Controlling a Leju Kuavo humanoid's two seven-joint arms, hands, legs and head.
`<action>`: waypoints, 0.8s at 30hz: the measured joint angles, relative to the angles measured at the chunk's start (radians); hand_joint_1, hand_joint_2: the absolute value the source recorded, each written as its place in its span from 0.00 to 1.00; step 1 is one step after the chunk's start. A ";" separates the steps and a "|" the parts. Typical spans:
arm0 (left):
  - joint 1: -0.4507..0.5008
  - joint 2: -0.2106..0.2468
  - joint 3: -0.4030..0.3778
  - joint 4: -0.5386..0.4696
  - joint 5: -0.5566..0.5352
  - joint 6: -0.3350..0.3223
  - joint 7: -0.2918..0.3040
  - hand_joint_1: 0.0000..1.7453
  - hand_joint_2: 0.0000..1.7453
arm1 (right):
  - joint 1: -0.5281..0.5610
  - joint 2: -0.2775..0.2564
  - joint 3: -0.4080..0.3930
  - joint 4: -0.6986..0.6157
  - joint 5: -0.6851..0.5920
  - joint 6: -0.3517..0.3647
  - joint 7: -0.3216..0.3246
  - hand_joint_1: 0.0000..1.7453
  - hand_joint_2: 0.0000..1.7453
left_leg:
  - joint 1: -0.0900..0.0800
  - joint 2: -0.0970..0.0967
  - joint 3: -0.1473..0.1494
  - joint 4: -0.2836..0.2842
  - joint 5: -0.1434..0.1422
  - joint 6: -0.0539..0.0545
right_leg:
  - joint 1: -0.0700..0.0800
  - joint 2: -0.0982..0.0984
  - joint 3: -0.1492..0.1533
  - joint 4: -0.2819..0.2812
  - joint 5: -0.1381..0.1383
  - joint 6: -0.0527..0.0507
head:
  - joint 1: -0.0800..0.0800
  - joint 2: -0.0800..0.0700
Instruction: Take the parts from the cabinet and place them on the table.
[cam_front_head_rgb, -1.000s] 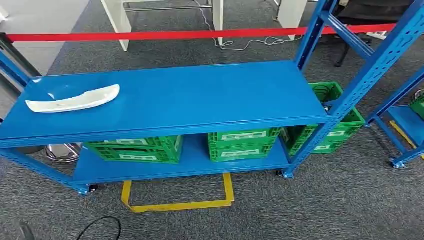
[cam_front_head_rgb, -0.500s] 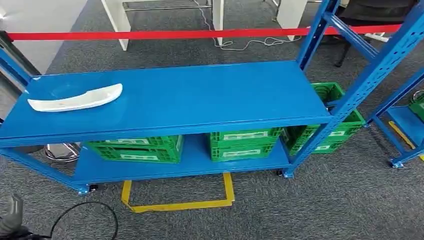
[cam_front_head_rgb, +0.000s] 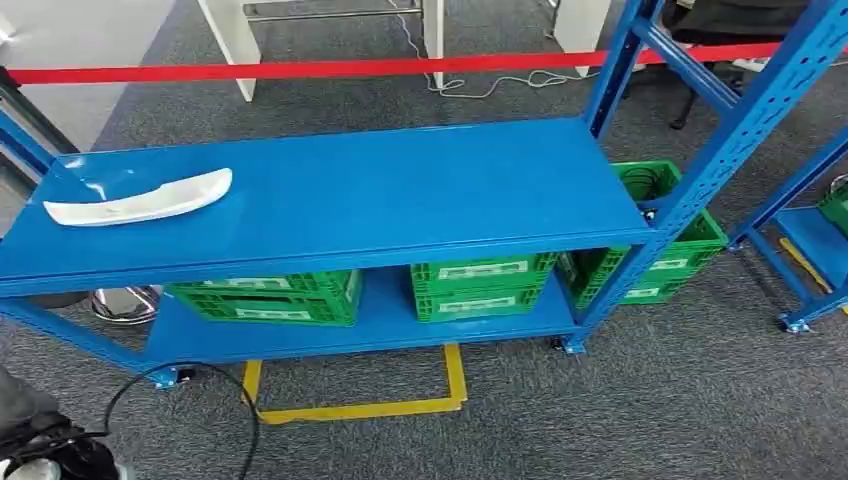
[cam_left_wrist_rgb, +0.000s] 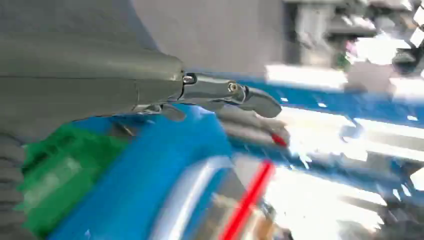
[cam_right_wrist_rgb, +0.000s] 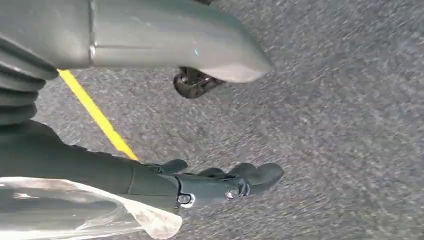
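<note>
My left hand is stretched out with its fingers straight and apart, nothing in it; the picture is blurred, with blue shelving, a green crate and a red stripe behind it. My right hand hangs over grey carpet beside a yellow tape line, fingers loosely extended; a clear, pale sheet-like piece lies along the underside of the hand, but I cannot tell whether I am holding it. From my head view, a blue steel shelf rack stands ahead. A long white curved part lies near the left end of its upper shelf, towards the back edge. Green plastic crates sit on the lower shelf and just beyond the rack's right end. A red barrier strip runs behind the rack.
</note>
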 joint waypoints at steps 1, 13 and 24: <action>0.006 0.000 -0.025 -0.033 0.000 -0.002 0.000 0.00 0.00 | -0.001 0.000 -0.003 0.000 0.002 0.011 0.007 0.00 0.00 | 0.003 0.000 -0.002 0.008 -0.011 -0.007 | -0.005 -0.001 0.002 -0.004 0.003 -0.009 | -0.002 0.000; -0.037 0.050 -0.309 -0.206 -0.140 0.095 -0.036 0.00 0.00 | -0.006 0.005 -0.022 0.003 0.048 0.161 0.066 0.00 0.00 | -0.010 -0.004 -0.029 0.015 0.011 0.018 | 0.007 0.007 0.005 -0.003 -0.003 -0.009 | -0.006 0.000; -0.094 0.125 -0.502 -0.203 -0.342 0.193 -0.059 0.00 0.00 | -0.006 0.005 -0.013 0.004 0.119 0.193 0.069 0.00 0.00 | -0.005 0.001 -0.025 -0.008 0.024 0.039 | 0.004 0.002 -0.104 0.191 -0.050 0.024 | 0.003 0.000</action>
